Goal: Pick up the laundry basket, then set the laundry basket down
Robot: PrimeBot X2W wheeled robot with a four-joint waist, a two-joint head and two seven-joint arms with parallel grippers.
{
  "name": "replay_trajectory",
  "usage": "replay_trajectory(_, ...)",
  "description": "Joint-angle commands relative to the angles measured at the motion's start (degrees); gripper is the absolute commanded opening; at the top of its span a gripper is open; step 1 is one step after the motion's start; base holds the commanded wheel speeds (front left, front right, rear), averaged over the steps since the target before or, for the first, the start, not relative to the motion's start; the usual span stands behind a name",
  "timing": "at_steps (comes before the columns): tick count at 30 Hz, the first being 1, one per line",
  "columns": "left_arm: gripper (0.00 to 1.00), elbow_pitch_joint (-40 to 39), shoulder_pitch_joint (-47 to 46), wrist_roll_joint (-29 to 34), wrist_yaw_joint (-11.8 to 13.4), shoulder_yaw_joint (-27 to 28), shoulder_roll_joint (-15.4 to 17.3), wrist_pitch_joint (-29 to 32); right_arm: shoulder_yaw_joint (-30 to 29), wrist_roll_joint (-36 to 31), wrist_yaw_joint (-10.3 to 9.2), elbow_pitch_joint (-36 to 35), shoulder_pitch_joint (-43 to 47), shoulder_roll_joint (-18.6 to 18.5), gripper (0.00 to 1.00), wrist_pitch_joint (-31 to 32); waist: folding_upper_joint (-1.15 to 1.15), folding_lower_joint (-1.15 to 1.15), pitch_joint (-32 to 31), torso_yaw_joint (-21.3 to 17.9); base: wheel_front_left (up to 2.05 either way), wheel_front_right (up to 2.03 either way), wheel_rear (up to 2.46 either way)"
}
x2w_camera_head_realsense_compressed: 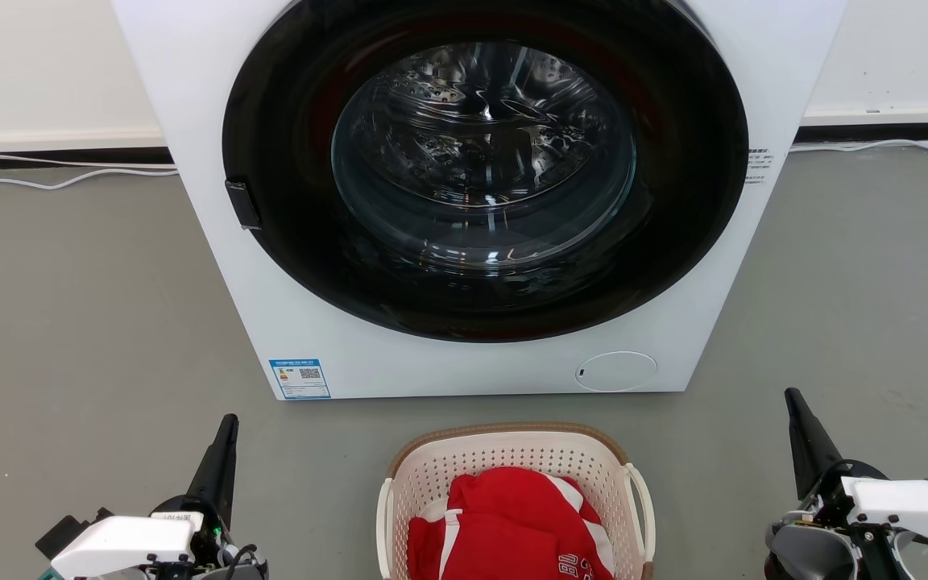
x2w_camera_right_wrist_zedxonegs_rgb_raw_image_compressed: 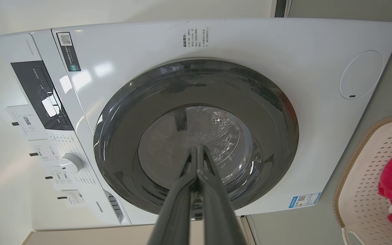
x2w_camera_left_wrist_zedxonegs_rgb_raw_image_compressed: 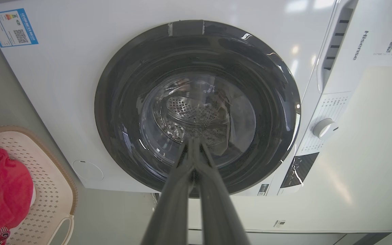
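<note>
Left tool & right tool pinched closed (both empty), flanking laundry basket; pickup not begun. Next: open, reach side handles.

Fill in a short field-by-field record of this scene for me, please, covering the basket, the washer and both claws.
basket: laundry basket on the floor, just in front of the washer, not touching it
contents: red garment with white trim
door: shut; no clothes seen through the glass
left claw: shut, holding nothing, left of the basket, apart from it
right claw: shut, holding nothing, right of the basket, apart from it
task stage: basket not yet gripped
</note>
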Motion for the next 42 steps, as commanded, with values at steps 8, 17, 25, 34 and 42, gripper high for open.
replay_trajectory(8, 0.00, -1.3, -3.2, -0.3, -0.4, 1.7, 0.8, 0.1, 1.0, 0.4, 0.42, -1.7, -1.4, -0.2, 0.00, 0.4, 0.00, 0.00, 0.0, 0.0, 0.00, 0.00, 0.00)
replay_trajectory(17, 0.00, -1.3, -3.2, -0.3, -0.4, 1.7, 0.8, 0.1, 1.0, 0.4, 0.42, -1.7, -1.4, -0.2, 0.00, 0.4, 0.00, 0.00, 0.0, 0.0, 0.00, 0.00, 0.00)
replay_trajectory(25, 0.00, -1.3, -3.2, -0.3, -0.4, 1.7, 0.8, 0.1, 1.0, 0.4, 0.42, -1.7, -1.4, -0.2, 0.00, 0.4, 0.00, 0.00, 0.0, 0.0, 0.00, 0.00, 0.00)
replay_trajectory(34, 0.00, -1.3, -3.2, -0.3, -0.4, 1.7, 0.8, 0.1, 1.0, 0.4, 0.42, -1.7, -1.4, -0.2, 0.00, 0.4, 0.00, 0.00, 0.0, 0.0, 0.00, 0.00, 0.00)
replay_trajectory(42, 1.00, 1.5, 1.0, 0.0, 0.0, -0.2, -0.4, -0.2, 0.4, -0.1, -0.02, 1.5, 0.4, 0.2, 1.00, -0.1, 0.00, 0.00, 0.0, 0.0, 0.00, 0.00, 0.00)
